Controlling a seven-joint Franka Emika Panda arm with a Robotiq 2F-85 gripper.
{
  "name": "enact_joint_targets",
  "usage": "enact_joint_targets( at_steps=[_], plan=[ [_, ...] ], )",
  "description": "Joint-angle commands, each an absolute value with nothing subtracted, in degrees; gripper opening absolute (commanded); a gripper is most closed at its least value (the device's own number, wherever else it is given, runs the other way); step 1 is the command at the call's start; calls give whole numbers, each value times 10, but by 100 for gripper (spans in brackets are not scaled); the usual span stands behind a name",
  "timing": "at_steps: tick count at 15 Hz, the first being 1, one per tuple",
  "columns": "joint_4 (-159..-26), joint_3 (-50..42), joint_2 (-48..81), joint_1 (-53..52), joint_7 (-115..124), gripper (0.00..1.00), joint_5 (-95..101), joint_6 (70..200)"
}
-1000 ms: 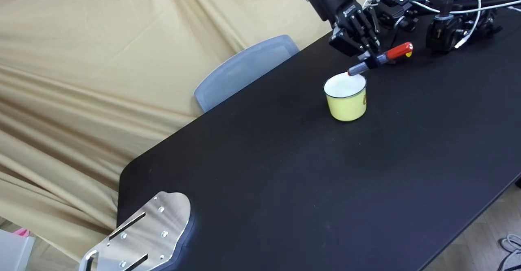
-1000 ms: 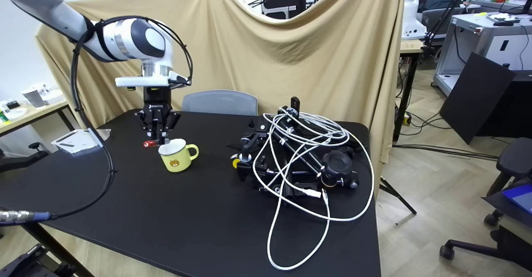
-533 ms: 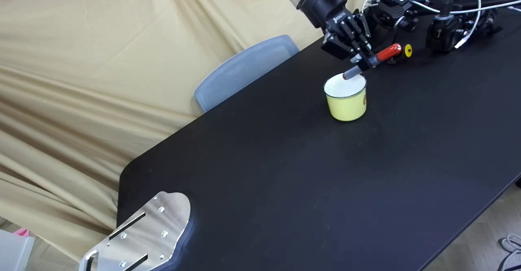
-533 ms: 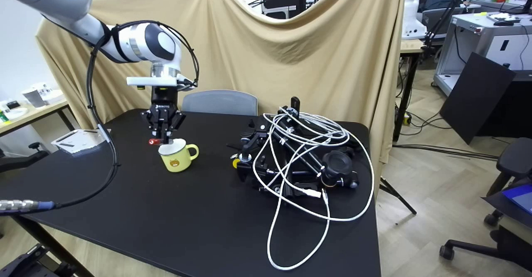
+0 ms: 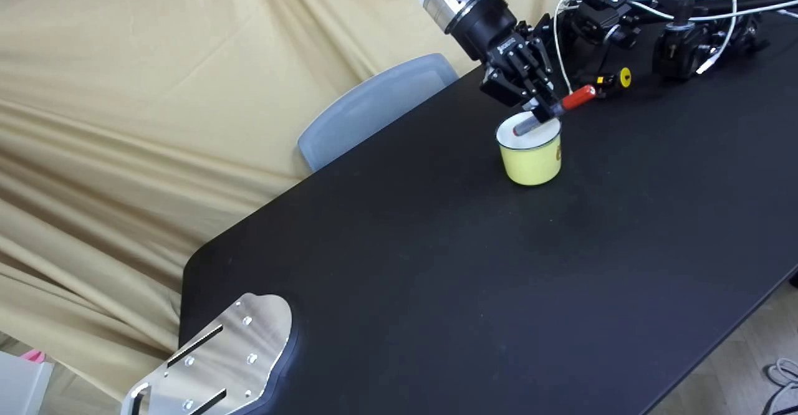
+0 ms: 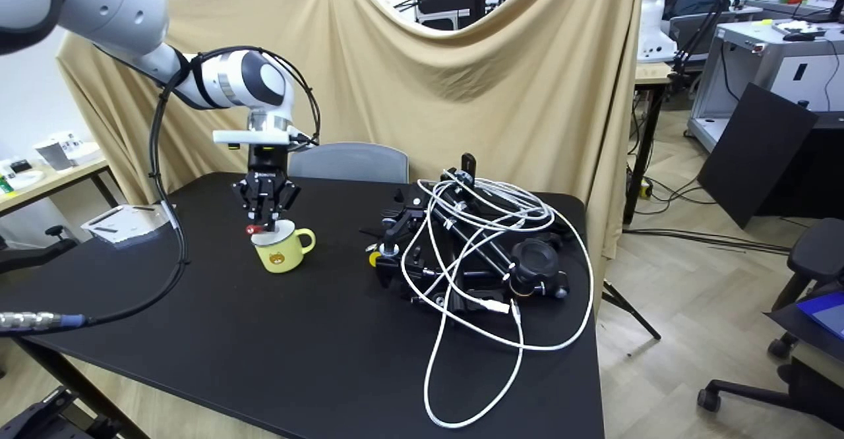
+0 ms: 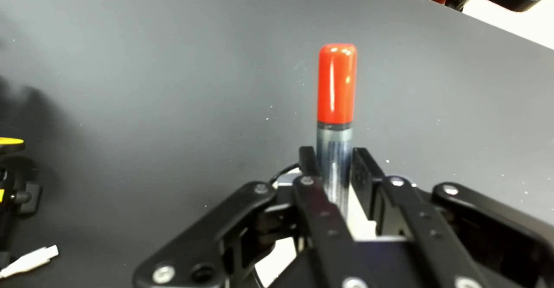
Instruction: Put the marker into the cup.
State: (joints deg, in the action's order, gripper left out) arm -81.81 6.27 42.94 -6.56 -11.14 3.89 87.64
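The pale yellow-green cup (image 5: 531,166) stands upright on the black table; it also shows in an exterior view (image 6: 280,256) with its handle and bear print. My gripper (image 5: 548,111) is shut on the marker's barrel, just above the cup's mouth. The marker (image 5: 580,97) is tilted, its blue-grey end low over the white inside and its red cap sticking out past the rim. In the wrist view the marker (image 7: 336,84) lies between the fingers (image 7: 334,162), and white parts of the cup (image 7: 277,257) show behind them. Whether the marker touches the rim is unclear.
Black camera mounts with white cables (image 6: 461,241) lie beside the cup. A metal plate (image 5: 224,352) is at the table's left end in that view. A grey chair (image 5: 380,109) and a beige curtain (image 5: 156,91) stand beyond the table edge.
My gripper has moved across and down toward the cup, carrying the marker. The marker's lower end has gone from the rim's edge to over the cup's mouth. The cup has not moved.
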Motion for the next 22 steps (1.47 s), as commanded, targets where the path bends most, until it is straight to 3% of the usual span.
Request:
enact_joint_targets(
  at_steps=[1, 7, 22],
  plan=[
    [-766, 61, 458, -73, -115, 59, 48, 849],
    [-788, 59, 433, -85, -97, 98, 59, 890],
    [-1172, 54, 72, -107, 127, 100, 122, 1144]
  ],
)
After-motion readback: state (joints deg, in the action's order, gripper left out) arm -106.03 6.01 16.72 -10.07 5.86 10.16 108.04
